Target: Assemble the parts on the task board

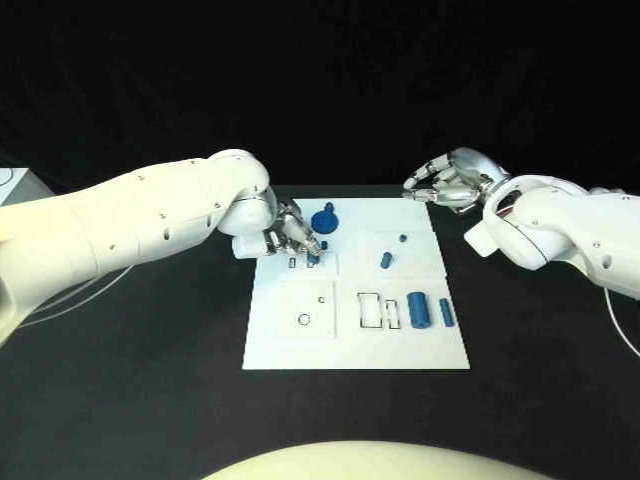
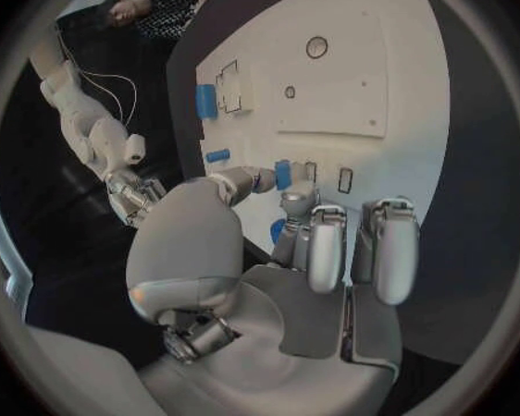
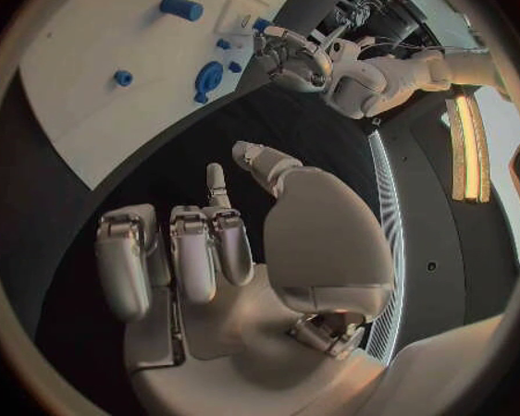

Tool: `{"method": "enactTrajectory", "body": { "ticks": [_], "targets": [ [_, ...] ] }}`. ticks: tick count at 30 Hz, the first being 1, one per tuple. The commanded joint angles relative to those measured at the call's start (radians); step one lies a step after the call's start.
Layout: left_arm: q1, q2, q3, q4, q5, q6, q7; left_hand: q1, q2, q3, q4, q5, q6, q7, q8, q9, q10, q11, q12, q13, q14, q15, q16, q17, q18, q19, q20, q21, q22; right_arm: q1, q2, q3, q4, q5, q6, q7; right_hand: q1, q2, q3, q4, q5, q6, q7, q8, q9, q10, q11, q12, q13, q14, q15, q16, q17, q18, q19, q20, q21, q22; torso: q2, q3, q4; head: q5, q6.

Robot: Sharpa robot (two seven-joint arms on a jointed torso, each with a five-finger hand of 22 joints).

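Left hand pinched small blue part over task board; right hand empty, fingers apart. Tilt risked jamming slot.

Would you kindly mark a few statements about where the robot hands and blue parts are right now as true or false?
1. The left robot hand is over the task board. True.
2. The right robot hand holds a blue part. False: it holds nothing and sits off the board's far right corner, above the black table.
3. A small blue part sits at the left robot hand's fingertips. True.
4. The two long blue parts lie on the table beside the board. False: they lie on the board, near its right edge.
5. The board lies at the table's left edge. False: it is in the middle.
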Motion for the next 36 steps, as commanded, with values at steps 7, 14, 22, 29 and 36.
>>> {"method": "enactTrajectory", "body": {
  "ticks": [7, 14, 22, 29, 36],
  "targets": [
    [0.000, 0.007, -0.001, 0.017, -0.114, -0.099, 0.032, -0.022, -0.008, 0.163, -0.178, 0.021, 0.029, -0.019, 0.027, 0.128, 0.044, -0.010, 0.037, 0.050, 0.104, -0.015, 0.004, 0.264, -0.011, 0.056, -0.016, 0.007, 0.190, -0.001, 0.002, -0.001, -0.001, 0.005, 0.012, 0.004, -0.004, 0.004, 0.000, 0.008, -0.001, -0.008, 0.004, -0.006, 0.000, 0.106, 0.010, 0.004, 0.263, 0.106, 0.004, 0.004, 0.263, -0.005, 0.107, 0.005, -0.002, 0.259, 0.001, -0.0009, -0.0023, 0.001, 0.003],
    [0.000, 0.015, -0.004, 0.015, -0.187, -0.115, 0.035, -0.029, -0.010, 0.150, -0.173, 0.021, 0.038, -0.028, 0.042, 0.138, 0.067, -0.018, 0.054, 0.074, 0.104, -0.021, 0.004, 0.264, -0.012, 0.058, -0.021, 0.008, 0.193, -0.001, 0.001, -0.002, 0.000, 0.005, 0.010, 0.005, -0.004, 0.004, 0.000, 0.008, -0.001, -0.008, 0.004, -0.007, 0.000, 0.106, 0.010, 0.004, 0.263, 0.106, 0.004, 0.004, 0.263, -0.004, 0.106, 0.005, -0.004, 0.258, 0.002, 0.0004, -0.0029, 0.005, -0.001],
    [-0.001, 0.013, -0.030, 0.032, -0.259, -0.114, 0.030, -0.029, -0.010, 0.148, -0.173, 0.022, 0.040, -0.030, 0.045, 0.140, 0.072, -0.020, 0.057, 0.079, 0.104, -0.023, 0.004, 0.264, -0.013, 0.060, -0.022, 0.009, 0.195, -0.001, 0.000, -0.002, 0.001, 0.005, 0.010, 0.006, -0.004, 0.004, 0.000, 0.009, 0.000, -0.009, 0.004, -0.007, 0.000, 0.106, 0.010, 0.004, 0.263, 0.106, 0.004, 0.004, 0.263, -0.004, 0.105, 0.005, -0.006, 0.257, 0.002, 0.0005, -0.0029, 0.006, -0.004],
    [-0.002, 0.000, -0.042, 0.050, -0.273, -0.109, 0.023, -0.028, -0.010, 0.149, -0.174, 0.023, 0.041, -0.031, 0.046, 0.141, 0.074, -0.021, 0.058, 0.081, 0.104, -0.024, 0.004, 0.264, -0.013, 0.061, -0.023, 0.010, 0.197, -0.002, -0.001, -0.002, 0.001, 0.010, 0.012, 0.009, -0.003, 0.004, 0.001, 0.009, 0.002, -0.010, 0.005, -0.009, 0.000, 0.106, 0.010, 0.004, 0.263, 0.106, 0.004, 0.004, 0.263, -0.003, 0.103, 0.005, -0.009, 0.255, 0.004, -0.0001, -0.0040, 0.006, -0.006],
    [-0.004, -0.007, -0.044, 0.062, -0.267, -0.114, 0.022, -0.027, -0.009, 0.149, -0.174, 0.025, 0.042, -0.032, 0.047, 0.142, 0.076, -0.022, 0.059, 0.082, 0.104, -0.025, 0.004, 0.264, -0.013, 0.061, -0.023, 0.010, 0.198, -0.002, -0.002, -0.002, 0.001, 0.014, 0.010, 0.011, -0.004, 0.002, 0.000, 0.009, 0.003, -0.011, 0.005, -0.010, 0.000, 0.106, 0.011, 0.004, 0.263, 0.106, 0.004, 0.004, 0.263, 0.000, 0.098, 0.006, -0.020, 0.248, 0.003, -0.0005, -0.0028, 0.005, -0.009]
  ]
}}
